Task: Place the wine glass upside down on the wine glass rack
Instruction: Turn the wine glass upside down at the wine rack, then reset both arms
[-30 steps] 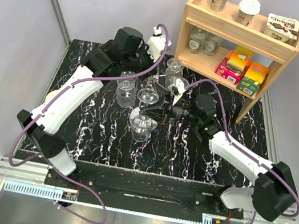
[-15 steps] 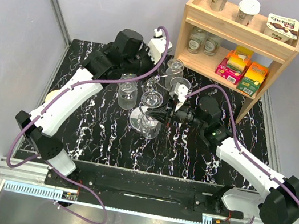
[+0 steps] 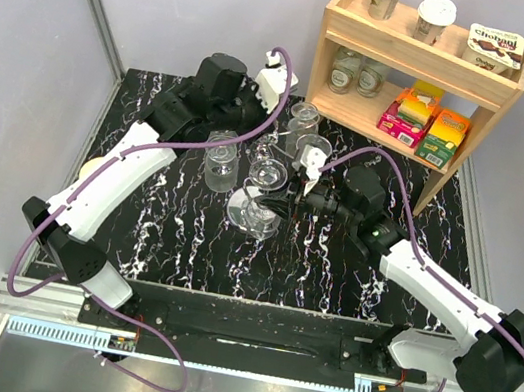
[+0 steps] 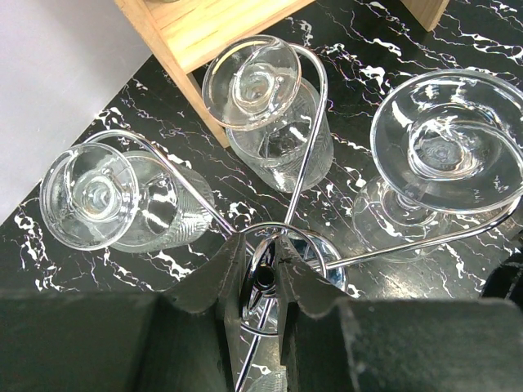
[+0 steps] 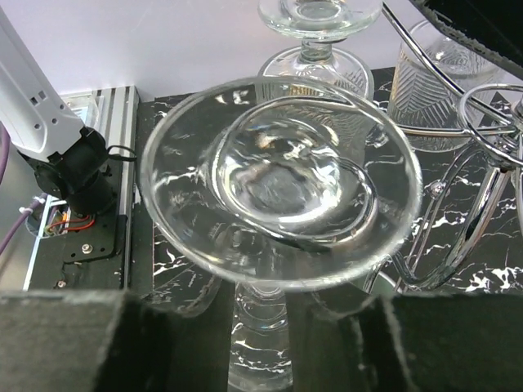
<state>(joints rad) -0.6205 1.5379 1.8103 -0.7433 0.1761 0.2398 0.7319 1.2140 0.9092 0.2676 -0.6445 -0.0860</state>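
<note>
The wine glass rack (image 3: 282, 145) is a silver wire stand at the middle back of the table. Three glasses hang upside down on its arms, seen from the left wrist at left (image 4: 90, 196), centre (image 4: 252, 72) and right (image 4: 445, 139). My left gripper (image 3: 269, 126) is above the rack, shut on its top loop (image 4: 263, 273). My right gripper (image 3: 286, 203) is opening around a clear wine glass (image 3: 251, 210) just in front of the rack. From the right wrist, its round foot (image 5: 282, 184) fills the view and the stem sits between my fingers (image 5: 204, 327).
A wooden shelf unit (image 3: 422, 67) stands at the back right with cups, jars and coloured boxes. A small yellow object (image 3: 91, 166) lies at the table's left edge. Grey walls close in on both sides.
My right gripper has begun to open around the wine glass. My left gripper has stayed on the rack's top loop.
</note>
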